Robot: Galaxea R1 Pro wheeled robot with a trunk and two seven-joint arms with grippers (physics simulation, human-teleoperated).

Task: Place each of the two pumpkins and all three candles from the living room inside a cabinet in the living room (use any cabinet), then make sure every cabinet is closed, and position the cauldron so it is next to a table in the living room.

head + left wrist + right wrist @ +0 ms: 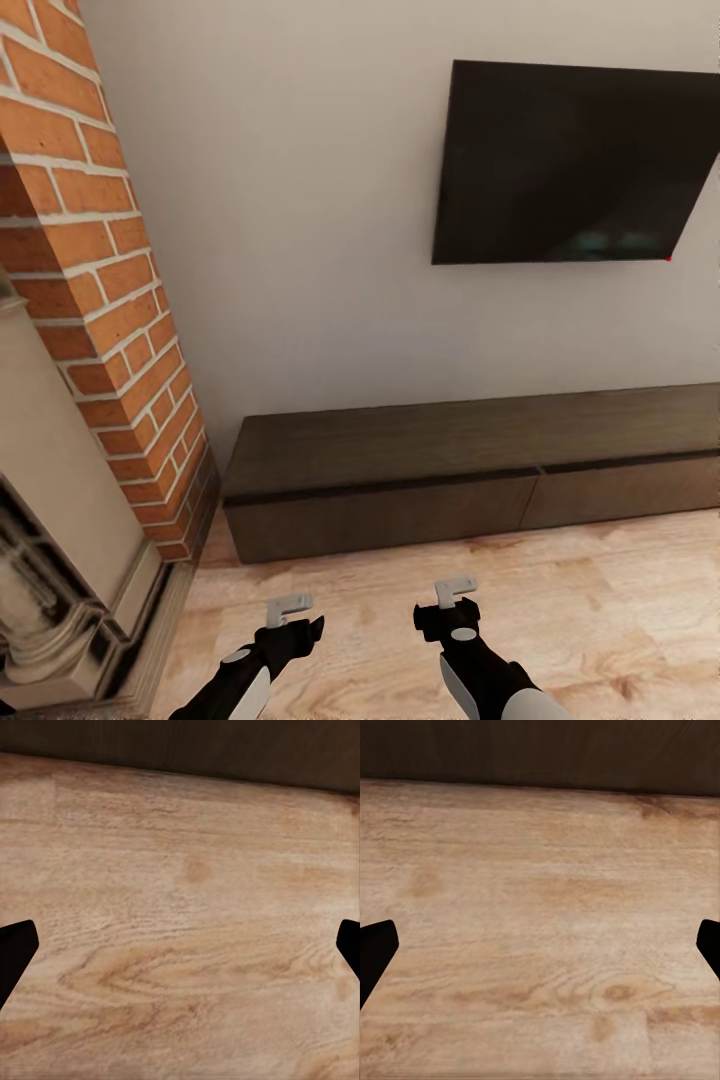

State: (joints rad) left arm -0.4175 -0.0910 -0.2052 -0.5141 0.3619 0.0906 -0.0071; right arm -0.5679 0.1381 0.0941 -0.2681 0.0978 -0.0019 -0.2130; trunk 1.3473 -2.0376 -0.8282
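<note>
While the robot faces the wall, the long dark cabinet (480, 470) stands against it on the wooden floor (600, 600), both drawer fronts flush and closed. Above the cabinet hangs a black television (575, 165); left of the cabinet rises a brick fireplace (95, 300). Just before the cabinet, the left gripper (290, 605) and right gripper (455, 590) hover over the floor, fingers spread wide, holding nothing.
</note>
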